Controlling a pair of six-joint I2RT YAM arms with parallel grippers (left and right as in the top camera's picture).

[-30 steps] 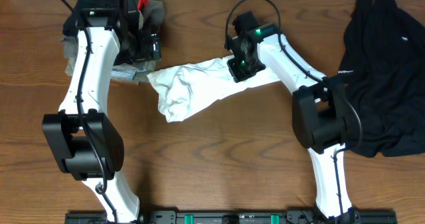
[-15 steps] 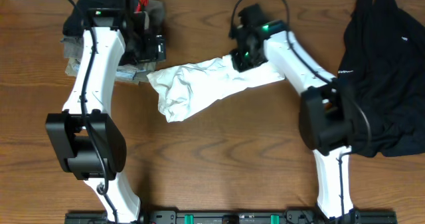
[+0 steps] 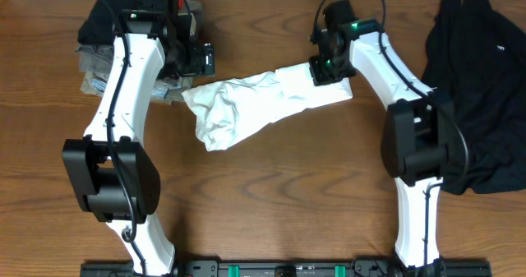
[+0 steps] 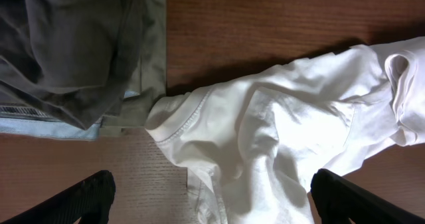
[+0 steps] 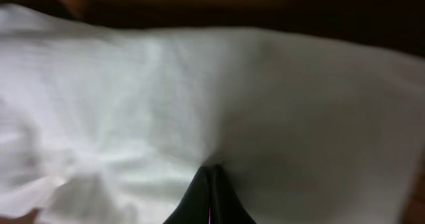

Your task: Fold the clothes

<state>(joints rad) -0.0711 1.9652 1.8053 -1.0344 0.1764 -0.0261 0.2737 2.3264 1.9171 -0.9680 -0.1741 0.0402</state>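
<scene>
Shirt: crumpled white soft T-shirt, bunched on the brown wooden bench, unfolded.
Right fingers: pinched shut on its cloth.
Left fingers: spread wide, empty, above the collar end.
Progress: barely begun; flattening and every fold left to do.

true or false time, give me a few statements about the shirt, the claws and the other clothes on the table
1. The white T-shirt lies spread flat. False: it is bunched into a crumpled strip.
2. The right claw is shut on the shirt's fabric. True.
3. The left claw grips the shirt's collar. False: it is open above the shirt and holds nothing.
4. The black garment lies beside the right arm. True.
5. The pile of folded garments sits at the shirt's end near the left claw. True.
</scene>
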